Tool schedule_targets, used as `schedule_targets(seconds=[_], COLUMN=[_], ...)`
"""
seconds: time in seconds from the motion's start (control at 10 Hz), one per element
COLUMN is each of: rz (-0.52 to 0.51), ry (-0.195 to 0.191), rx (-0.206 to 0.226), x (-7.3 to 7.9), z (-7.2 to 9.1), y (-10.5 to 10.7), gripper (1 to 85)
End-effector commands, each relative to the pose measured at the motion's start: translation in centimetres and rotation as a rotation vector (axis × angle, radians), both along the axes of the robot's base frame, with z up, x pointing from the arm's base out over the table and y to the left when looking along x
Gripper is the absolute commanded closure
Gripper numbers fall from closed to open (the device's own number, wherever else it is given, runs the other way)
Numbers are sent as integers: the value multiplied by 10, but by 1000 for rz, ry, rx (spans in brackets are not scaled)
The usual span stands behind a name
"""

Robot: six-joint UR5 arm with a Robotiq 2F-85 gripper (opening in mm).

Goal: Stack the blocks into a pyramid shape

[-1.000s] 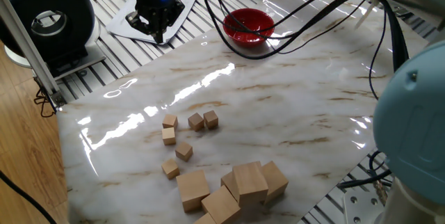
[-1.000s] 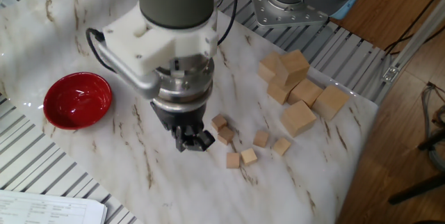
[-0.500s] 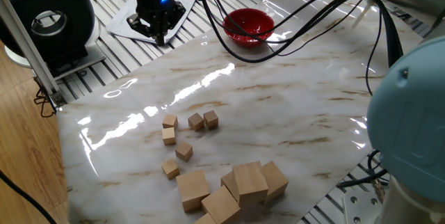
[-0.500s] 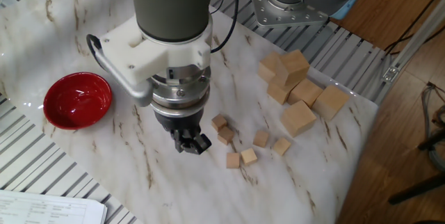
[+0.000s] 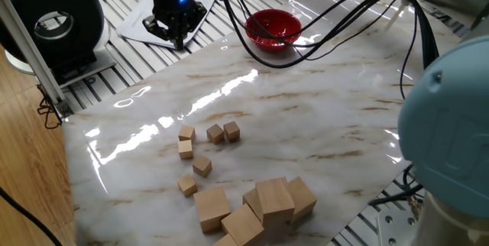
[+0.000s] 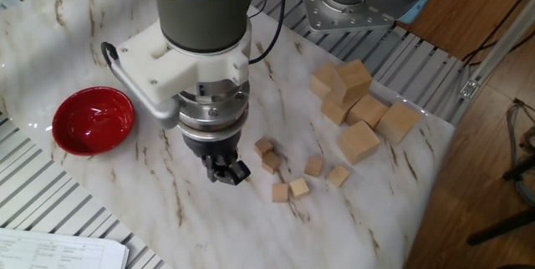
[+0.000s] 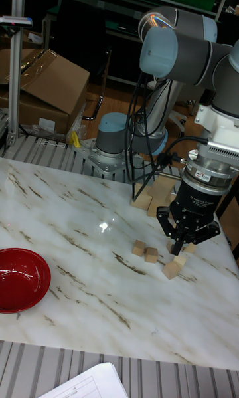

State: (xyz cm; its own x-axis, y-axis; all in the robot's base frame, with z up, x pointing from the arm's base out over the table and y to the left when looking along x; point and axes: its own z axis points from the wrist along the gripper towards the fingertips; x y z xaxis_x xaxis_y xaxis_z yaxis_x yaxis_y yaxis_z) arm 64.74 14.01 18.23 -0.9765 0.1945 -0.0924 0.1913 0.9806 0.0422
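Note:
Several small tan wood blocks lie loose and single-layered on the marble table, among them block (image 5: 186,133), block (image 5: 215,133), block (image 5: 202,166) and block (image 5: 187,184). The other fixed view shows the same scatter, such as block (image 6: 264,146) and block (image 6: 298,187); in the tall view I see block (image 7: 138,248) and block (image 7: 174,266). My gripper (image 6: 224,171) (image 5: 177,38) (image 7: 178,244) hangs above the table beside the small blocks, not touching any. Its fingers come together at the tip and hold nothing.
A pile of much larger wood cubes (image 5: 273,199) (image 6: 355,93) sits near the table edge past the small blocks. A red bowl (image 5: 273,28) (image 6: 93,119) (image 7: 20,280) stands at the far side. Black cables (image 5: 344,9) trail over the table. A paper sheet (image 6: 58,252) lies off the marble.
The gripper and wrist have drifted slightly, leftward in the other fixed view and a little down in the one fixed view. The blocks have not moved.

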Motion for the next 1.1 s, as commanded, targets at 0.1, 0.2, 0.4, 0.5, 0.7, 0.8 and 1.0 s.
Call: schedule_targets(seconds=[0.1, 0.2, 0.4, 0.5, 0.7, 0.8, 1.0], rz=[-1, -32, -27, -60, -14, -6, 3], ry=[56, 68, 78, 78, 64, 50, 93], rx=[-12, 24, -10, -7, -43, 8, -11], x=[-9, -12, -9, -6, -4, -5, -15], z=[0, 2, -7, -11, -20, -20, -10], y=[1, 9, -8, -10, -35, -28, -26], gripper=[847, 847, 847, 847, 847, 847, 847])
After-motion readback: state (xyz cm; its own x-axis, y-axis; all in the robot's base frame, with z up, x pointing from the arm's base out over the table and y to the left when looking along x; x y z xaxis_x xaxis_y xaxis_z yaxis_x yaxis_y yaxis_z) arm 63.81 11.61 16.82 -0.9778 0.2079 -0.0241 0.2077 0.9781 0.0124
